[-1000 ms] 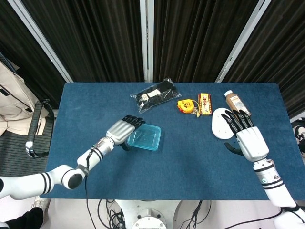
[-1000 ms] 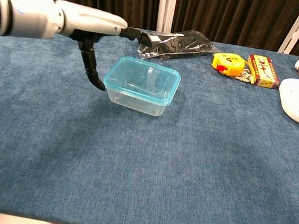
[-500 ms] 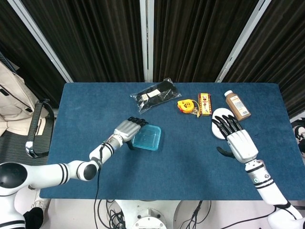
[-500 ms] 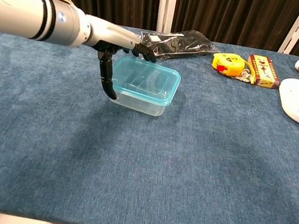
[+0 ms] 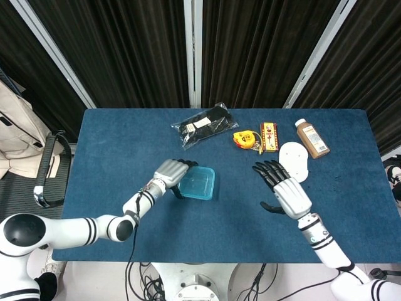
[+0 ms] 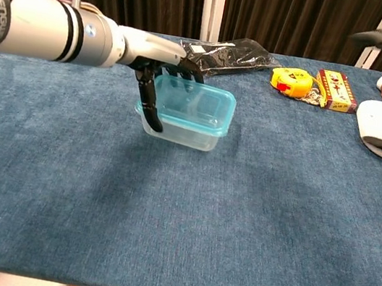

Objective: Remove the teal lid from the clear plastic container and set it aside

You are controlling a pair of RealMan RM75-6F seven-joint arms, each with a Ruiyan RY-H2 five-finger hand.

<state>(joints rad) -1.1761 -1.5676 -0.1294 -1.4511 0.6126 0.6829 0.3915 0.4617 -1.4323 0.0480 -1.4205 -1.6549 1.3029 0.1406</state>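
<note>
The task looks barely begun: the teal lid (image 6: 192, 101) sits on the clear plastic container (image 6: 182, 127), which stands near the middle of the desk (image 6: 237, 217), a little left of centre in both views. The left hand (image 5: 170, 172) lies over the container's left edge, its dark fingers (image 6: 150, 103) at the lid's far-left corner and its thumb at the near-left; whether they truly grip it I cannot tell. The right hand (image 5: 285, 191) hovers apart at centre-right, fingers spread and holding nothing. Lifting off and setting aside remain. The lid is translucent teal, the box clear and apparently empty.
</note>
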